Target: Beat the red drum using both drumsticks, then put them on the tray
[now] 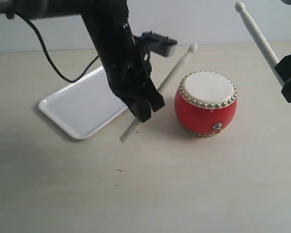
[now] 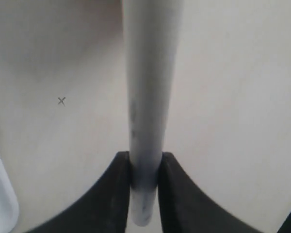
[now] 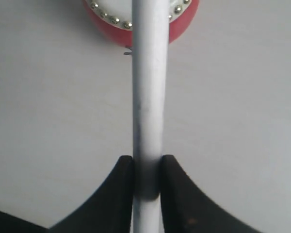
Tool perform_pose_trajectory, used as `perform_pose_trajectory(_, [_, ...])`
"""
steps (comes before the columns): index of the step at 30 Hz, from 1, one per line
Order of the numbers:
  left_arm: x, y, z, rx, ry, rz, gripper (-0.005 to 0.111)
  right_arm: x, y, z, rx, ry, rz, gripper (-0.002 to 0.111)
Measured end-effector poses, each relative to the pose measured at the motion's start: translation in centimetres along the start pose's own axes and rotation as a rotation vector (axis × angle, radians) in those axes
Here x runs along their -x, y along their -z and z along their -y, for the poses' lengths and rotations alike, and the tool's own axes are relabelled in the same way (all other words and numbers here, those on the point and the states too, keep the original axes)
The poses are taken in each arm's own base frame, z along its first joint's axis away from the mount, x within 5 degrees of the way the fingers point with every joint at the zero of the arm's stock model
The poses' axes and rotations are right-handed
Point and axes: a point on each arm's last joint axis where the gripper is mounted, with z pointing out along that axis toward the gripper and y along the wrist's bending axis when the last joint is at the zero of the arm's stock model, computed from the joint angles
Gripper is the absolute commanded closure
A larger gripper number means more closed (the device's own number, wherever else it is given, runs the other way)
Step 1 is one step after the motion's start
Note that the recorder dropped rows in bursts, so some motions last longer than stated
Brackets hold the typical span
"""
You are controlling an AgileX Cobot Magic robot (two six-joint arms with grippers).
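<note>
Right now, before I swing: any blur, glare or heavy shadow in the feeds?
Exterior view: even light, soft shadow under the glossy red barrel drum, faint sheen on it. Left wrist view: the pale wooden drumstick in the left gripper blurs toward its far end. Right wrist view: the second pale drumstick in the right gripper looks sharper; the drum's brass studs glint.

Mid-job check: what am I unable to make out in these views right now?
- Exterior view: the left arm hides the side of the tray nearest the red drum.
- Exterior view: the frame edge cuts off the right gripper.
- Left wrist view: the left drumstick is blurred, its tip out of frame.
- Right wrist view: the red drum is mostly out of frame, its middle covered by the right drumstick.
</note>
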Motion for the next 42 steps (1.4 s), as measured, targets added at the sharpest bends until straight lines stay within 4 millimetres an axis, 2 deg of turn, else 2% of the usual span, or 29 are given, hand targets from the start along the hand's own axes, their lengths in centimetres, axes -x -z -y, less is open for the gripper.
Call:
perform_pose_trajectory(1, [-0.1,2.5,0.8,0.012,-0.016,0.059,0.107,-0.2,-1.2,-0.1,0.023,-0.013,-0.045,0.108])
perform_pose_trajectory(2, [-0.2,3.5,1.2,0.013,-0.021,0.084,0.107,-0.4,-2.1,0.0,0.031,-0.02,-0.085,0.108])
perform_pose_trajectory(3, [-0.5,4.9,1.6,0.021,-0.03,0.115,0.107,-0.8,-4.3,0.2,0.041,-0.026,-0.174,0.108])
perform_pose_trajectory(4, [-0.6,5.5,1.7,0.026,-0.031,0.126,0.107,-1.0,-5.6,0.3,0.046,-0.033,-0.23,0.108])
perform_pose_trajectory(6, [-0.7,6.1,1.9,0.03,-0.033,0.141,0.107,-1.6,-9.8,0.8,0.062,-0.057,-0.411,0.108])
perform_pose_trajectory(8, [-0.7,6.1,1.9,0.022,-0.029,0.144,0.107,-1.4,-11.2,1.0,0.066,-0.063,-0.46,0.108])
perform_pose_trajectory(9, [-0.7,6.1,2.0,0.02,-0.025,0.145,0.107,-1.2,-11.1,1.0,0.065,-0.063,-0.455,0.108])
perform_pose_trajectory(11, [-0.7,6.1,2.0,0.018,-0.021,0.145,0.107,-0.5,-8.9,0.8,0.056,-0.05,-0.352,0.108])
perform_pose_trajectory(13, [-0.6,6.0,1.9,0.016,-0.02,0.143,0.107,0.1,-4.4,0.3,0.037,-0.024,-0.162,0.108])
perform_pose_trajectory(14, [-0.5,5.4,1.8,0.008,-0.015,0.133,0.107,0.0,-1.8,0.1,0.02,-0.011,-0.062,0.108])
perform_pose_trajectory(15, [-0.4,4.8,1.6,0.0,-0.009,0.121,0.107,-0.2,-0.4,-0.1,0.01,-0.002,-0.008,0.108])
perform_pose_trajectory(17, [-0.1,3.3,1.2,-0.018,0.003,0.088,0.107,-0.8,1.8,-0.2,-0.011,0.004,0.071,0.108])
perform_pose_trajectory(19, [0.2,1.0,0.6,-0.038,0.015,0.039,0.107,-1.4,2.9,-0.3,-0.032,0.004,0.113,0.108])
perform_pose_trajectory(25, [0.3,-6.4,-0.3,-0.084,0.033,-0.126,0.107,-2.1,4.0,-0.2,-0.061,-0.005,0.15,0.108])
perform_pose_trajectory(29, [0.2,-8.5,-0.3,-0.094,0.031,-0.175,0.107,-2.2,4.2,-0.2,-0.061,-0.007,0.155,0.108])
perform_pose_trajectory(32, [0.2,-8.3,-0.4,-0.079,0.032,-0.177,0.107,-2.2,4.2,-0.2,-0.061,-0.007,0.155,0.108])
perform_pose_trajectory(34, [0.3,-7.5,-0.2,-0.073,0.028,-0.159,0.107,-2.2,4.2,-0.2,-0.061,-0.007,0.155,0.108])
perform_pose_trajectory(39, [0.5,-3.7,0.7,-0.047,0.004,-0.076,0.107,-2.0,3.9,-0.4,-0.041,-0.013,0.145,0.108])
perform_pose_trajectory(42, [0.5,-1.5,1.2,-0.029,-0.011,-0.029,0.107,-1.5,1.8,-0.6,0.022,-0.026,0.073,0.108])
